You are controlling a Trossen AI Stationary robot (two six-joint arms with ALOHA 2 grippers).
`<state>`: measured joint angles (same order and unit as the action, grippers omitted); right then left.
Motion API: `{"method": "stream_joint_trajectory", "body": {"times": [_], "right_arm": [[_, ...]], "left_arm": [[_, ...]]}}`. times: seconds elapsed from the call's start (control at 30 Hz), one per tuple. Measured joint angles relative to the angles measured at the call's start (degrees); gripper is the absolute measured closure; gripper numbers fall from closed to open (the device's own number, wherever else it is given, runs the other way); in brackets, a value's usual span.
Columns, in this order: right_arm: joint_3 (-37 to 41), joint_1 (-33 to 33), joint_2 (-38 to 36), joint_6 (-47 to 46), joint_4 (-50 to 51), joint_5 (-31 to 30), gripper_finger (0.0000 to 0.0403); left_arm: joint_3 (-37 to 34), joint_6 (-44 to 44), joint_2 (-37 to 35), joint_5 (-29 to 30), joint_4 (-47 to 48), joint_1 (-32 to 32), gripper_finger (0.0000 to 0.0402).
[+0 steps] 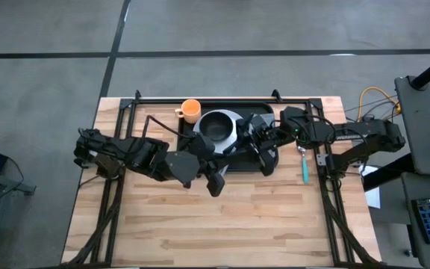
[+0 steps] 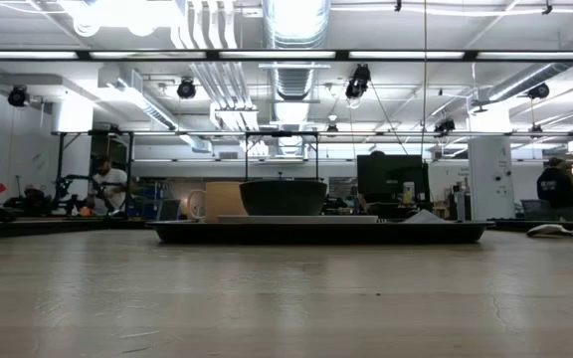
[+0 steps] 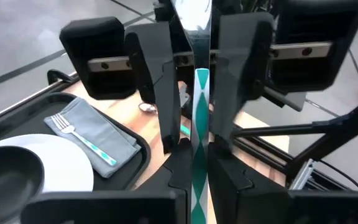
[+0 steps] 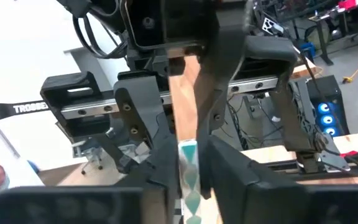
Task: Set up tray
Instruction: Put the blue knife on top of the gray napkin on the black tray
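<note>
Both grippers meet above the black tray (image 1: 234,166), which shows low and wide in the low view (image 2: 316,232). Between them is a knife with a teal-and-white patterned handle (image 3: 201,112) and a shiny blade (image 3: 191,18). My left gripper (image 3: 193,158) and my right gripper (image 4: 188,171) face each other, the left shut on it, the right still closing. From above, the arms hide the knife. The tray carries a white plate (image 3: 61,165) with a dark bowl (image 1: 216,125), a grey napkin (image 3: 114,134) under a fork (image 3: 79,138), and an orange cup (image 1: 191,110). My left gripper pinches the knife's patterned handle (image 3: 199,146) between its two fingers. The knife is lifted clear of tray and table. My right gripper is closing on the same handle (image 4: 188,158) from the opposite side, its fingers (image 3: 169,93) close against my left ones.
A teal-handled spoon (image 1: 303,168) lies on the wood to the right of the tray. Black frame rails (image 1: 323,161) run along the table's sides. Bare wood (image 1: 222,224) stretches from the tray to the near edge. People (image 2: 107,184) stand far back in the room.
</note>
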<state>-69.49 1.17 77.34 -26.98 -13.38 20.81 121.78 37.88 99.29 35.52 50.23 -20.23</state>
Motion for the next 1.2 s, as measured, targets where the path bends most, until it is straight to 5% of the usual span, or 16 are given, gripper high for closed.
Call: {"method": "stream_joint_trajectory", "body": {"times": [0.17, 0.43, 0.73, 1.07, 1.2], "right_arm": [[0.0, 0.1, -1.4, -0.1, 3.3, -0.9, 0.0382], [-1.6, -4.8, -5.2, -9.7, 30.6, -18.6, 0.0386], [0.3, -14.7, -2.6, -17.0, 46.8, -19.8, 0.0388], [5.2, -31.2, 5.1, -20.1, 47.7, 0.8, 0.0388], [5.7, -35.3, 7.5, -22.8, 52.4, 3.6, 0.0388]], "left_arm": [[0.0, 0.7, -0.2, -2.7, 0.4, 0.1, 0.0385], [0.0, 4.8, -1.9, -2.4, 8.7, 2.0, 0.0328], [0.0, 4.7, -4.9, -2.5, 20.4, 6.7, 0.0303], [0.0, -4.1, -10.4, -2.5, 24.4, 6.8, 0.0302], [0.0, -8.0, -11.9, -2.5, 26.2, 6.8, 0.0302]]}}
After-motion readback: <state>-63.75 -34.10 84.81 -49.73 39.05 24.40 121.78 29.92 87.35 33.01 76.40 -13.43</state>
